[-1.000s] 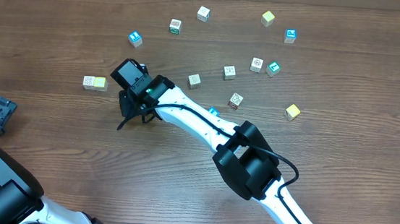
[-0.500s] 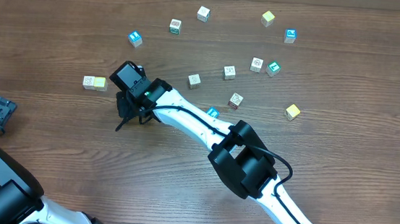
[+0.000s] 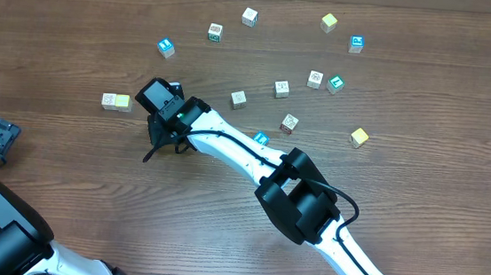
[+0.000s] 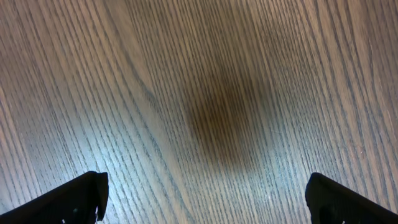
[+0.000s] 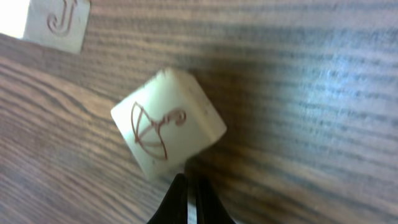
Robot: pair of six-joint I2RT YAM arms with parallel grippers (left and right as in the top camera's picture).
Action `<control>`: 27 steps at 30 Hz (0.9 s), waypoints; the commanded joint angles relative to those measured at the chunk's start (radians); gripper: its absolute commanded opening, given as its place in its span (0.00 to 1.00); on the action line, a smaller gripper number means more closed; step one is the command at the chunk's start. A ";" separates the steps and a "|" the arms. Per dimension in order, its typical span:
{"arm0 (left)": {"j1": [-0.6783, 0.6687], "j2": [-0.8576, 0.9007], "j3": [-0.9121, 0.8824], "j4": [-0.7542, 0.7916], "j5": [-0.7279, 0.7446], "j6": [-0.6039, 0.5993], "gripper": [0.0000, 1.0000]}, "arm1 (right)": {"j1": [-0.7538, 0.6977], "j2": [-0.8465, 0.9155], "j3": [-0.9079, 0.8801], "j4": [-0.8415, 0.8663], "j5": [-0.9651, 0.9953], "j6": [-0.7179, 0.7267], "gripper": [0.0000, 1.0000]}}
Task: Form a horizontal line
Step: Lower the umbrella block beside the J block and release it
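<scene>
Though the right claw (image 5: 188,190) is closed, the cube row (image 3: 116,101) lies near.

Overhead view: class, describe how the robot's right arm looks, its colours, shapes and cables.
The right arm has white tubular links between chunky black joints. A thin black cable loops beside the elbow, and a small green light shows on the black wrist block. Its jaws are slim and black.

The right arm (image 3: 236,146) has white links, black joints, a black cable.
</scene>
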 commanded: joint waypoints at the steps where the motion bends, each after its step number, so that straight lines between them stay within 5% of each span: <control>1: 0.002 0.014 -0.006 0.001 -0.021 0.004 1.00 | 0.000 0.007 -0.006 0.034 0.035 -0.003 0.04; 12: 0.002 0.014 -0.006 0.000 -0.021 0.004 1.00 | 0.002 0.007 -0.006 0.153 0.024 0.001 0.04; 27: 0.002 0.014 -0.006 0.000 -0.021 0.004 1.00 | -0.008 0.007 -0.006 0.021 0.196 -0.007 0.09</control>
